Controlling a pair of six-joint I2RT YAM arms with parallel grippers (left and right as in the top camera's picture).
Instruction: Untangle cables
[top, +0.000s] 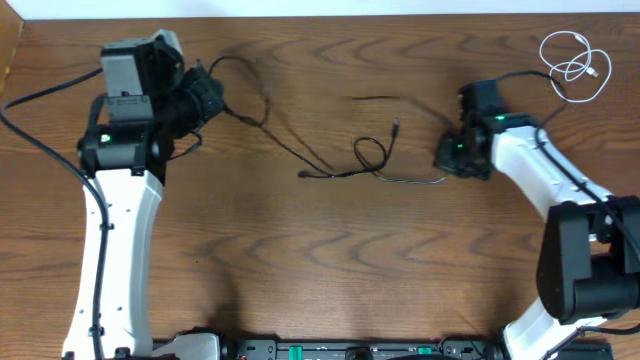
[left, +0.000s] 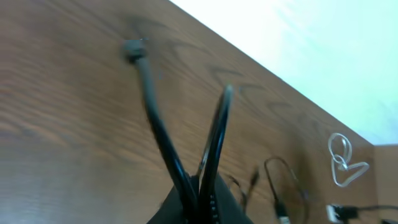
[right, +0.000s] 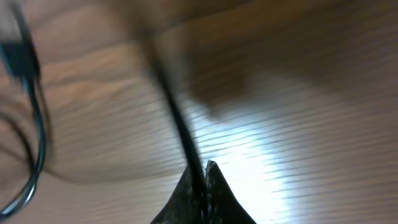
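Thin black cables (top: 345, 170) lie tangled across the table's middle, with a small loop (top: 370, 152) and a plug end (top: 396, 126). My left gripper (top: 212, 98) at the far left is shut on a doubled black cable (left: 163, 134) whose plug (left: 133, 49) sticks out ahead. My right gripper (top: 450, 158) is shut on another black cable (right: 177, 121) near the tangle's right end. A white cable (top: 575, 60) lies coiled at the far right corner, also seen in the left wrist view (left: 342, 163).
Thick black cords (top: 40, 95) run from the left arm's base along the left side. A short dark strand (top: 375, 98) runs from the back middle to my right gripper. The table's far edge meets a white surface (left: 311, 37).
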